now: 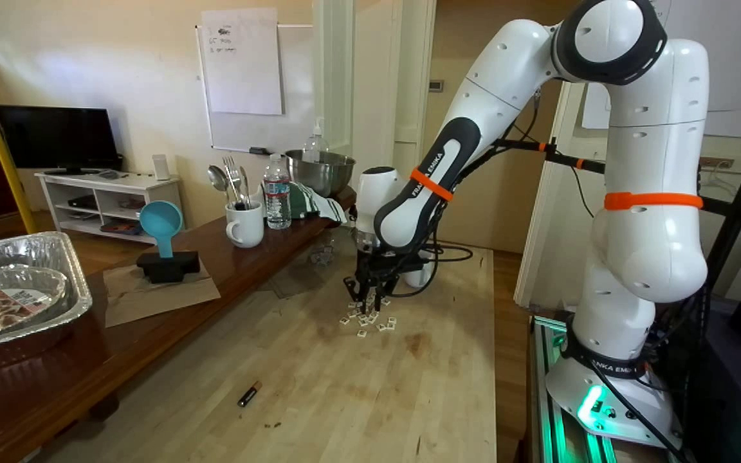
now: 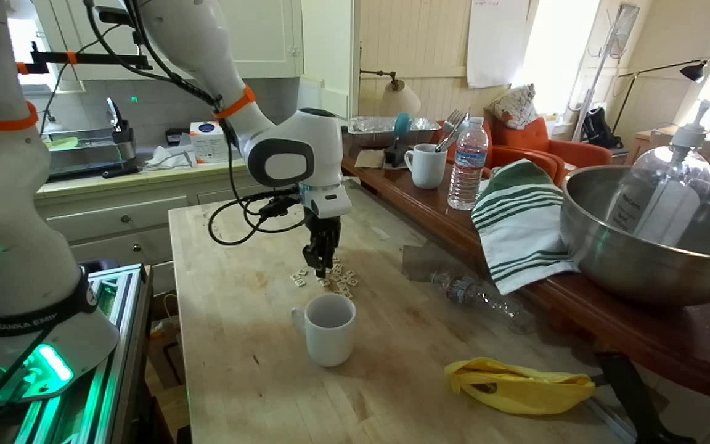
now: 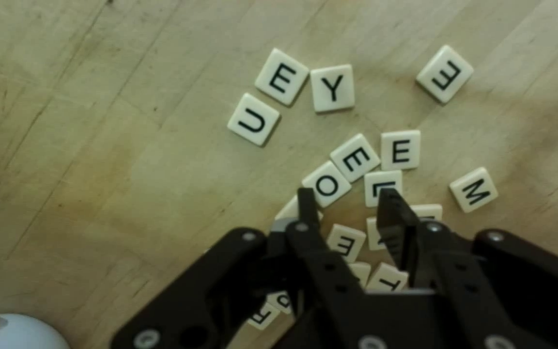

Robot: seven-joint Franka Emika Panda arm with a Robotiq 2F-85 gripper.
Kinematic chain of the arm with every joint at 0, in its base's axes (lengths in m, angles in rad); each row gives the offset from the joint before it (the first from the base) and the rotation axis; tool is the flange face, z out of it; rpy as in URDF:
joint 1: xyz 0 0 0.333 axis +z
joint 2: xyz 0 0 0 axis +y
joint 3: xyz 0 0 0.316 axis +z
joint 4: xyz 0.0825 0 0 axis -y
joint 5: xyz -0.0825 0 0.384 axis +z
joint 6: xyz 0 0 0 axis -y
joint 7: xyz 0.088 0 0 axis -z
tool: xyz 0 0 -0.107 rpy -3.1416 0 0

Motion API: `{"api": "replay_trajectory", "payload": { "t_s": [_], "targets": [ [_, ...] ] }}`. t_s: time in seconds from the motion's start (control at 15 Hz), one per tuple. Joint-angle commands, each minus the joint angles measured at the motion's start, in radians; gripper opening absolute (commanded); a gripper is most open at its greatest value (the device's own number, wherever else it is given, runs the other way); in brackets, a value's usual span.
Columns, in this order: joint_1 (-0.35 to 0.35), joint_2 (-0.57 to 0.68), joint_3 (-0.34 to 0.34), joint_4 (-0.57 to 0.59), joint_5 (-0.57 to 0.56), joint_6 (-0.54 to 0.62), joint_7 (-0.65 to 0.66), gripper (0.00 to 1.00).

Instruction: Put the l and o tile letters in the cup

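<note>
The cream O tile (image 3: 326, 185) lies face up in the wrist view, next to an E tile. The cream L tile (image 3: 374, 186) lies to its right, partly covered by a finger. My gripper (image 3: 347, 195) is open and empty. Its left finger overlaps the O tile's edge in view, its right finger the L tile. In both exterior views the gripper (image 1: 370, 307) (image 2: 324, 273) points down, low over the tile cluster; contact cannot be told. The plain white cup (image 2: 330, 333), with a handle, stands upright on the table near the tiles. It shows partly behind the gripper (image 1: 418, 278) and at the wrist view's corner (image 3: 27, 334).
Several other letter tiles (image 3: 332, 88) lie scattered round the gripper, some hidden beneath it. A yellow bundle (image 2: 518, 387), a lying clear bottle (image 2: 472, 293) and a battery (image 1: 249, 393) are on the table. A raised dark counter (image 1: 222, 263) runs alongside, with a cutlery mug (image 1: 246, 225).
</note>
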Motion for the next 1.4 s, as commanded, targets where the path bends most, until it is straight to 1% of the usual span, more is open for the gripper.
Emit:
{"api": "replay_trajectory", "payload": {
  "t_s": [0.0,0.13,0.2,0.27,0.33,0.4,0.47,0.53,0.6,0.67,0.73,0.8,0.93,1.0,1.07,1.33],
  "targets": [
    [0.026,0.032,-0.021,0.009,-0.012,0.037,0.042,0.37],
    [0.030,0.037,-0.023,0.011,-0.010,0.040,0.048,0.35],
    [0.033,0.040,-0.023,0.012,-0.010,0.043,0.052,0.37],
    [0.036,0.042,-0.024,0.013,-0.010,0.045,0.055,0.36],
    [0.040,0.044,-0.027,0.012,-0.015,0.048,0.060,0.39],
    [0.042,0.046,-0.029,0.012,-0.015,0.051,0.061,0.38],
    [0.045,0.048,-0.031,0.012,-0.016,0.054,0.063,0.40],
    [0.046,0.050,-0.033,0.012,-0.016,0.056,0.064,0.39],
    [0.048,0.052,-0.034,0.012,-0.014,0.058,0.063,0.40],
    [0.049,0.053,-0.036,0.011,-0.016,0.060,0.065,0.35],
    [0.050,0.054,-0.038,0.010,-0.016,0.061,0.065,0.33],
    [0.050,0.054,-0.039,0.010,-0.014,0.061,0.063,0.26],
    [0.051,0.057,-0.040,0.011,-0.014,0.061,0.060,0.26],
    [0.050,0.059,-0.038,0.013,-0.012,0.063,0.054,0.21],
    [0.054,0.061,-0.041,0.018,-0.025,0.063,0.054,0.32],
    [0.072,0.077,-0.033,0.042,-0.051,0.049,0.035,0.31]
  ]
}}
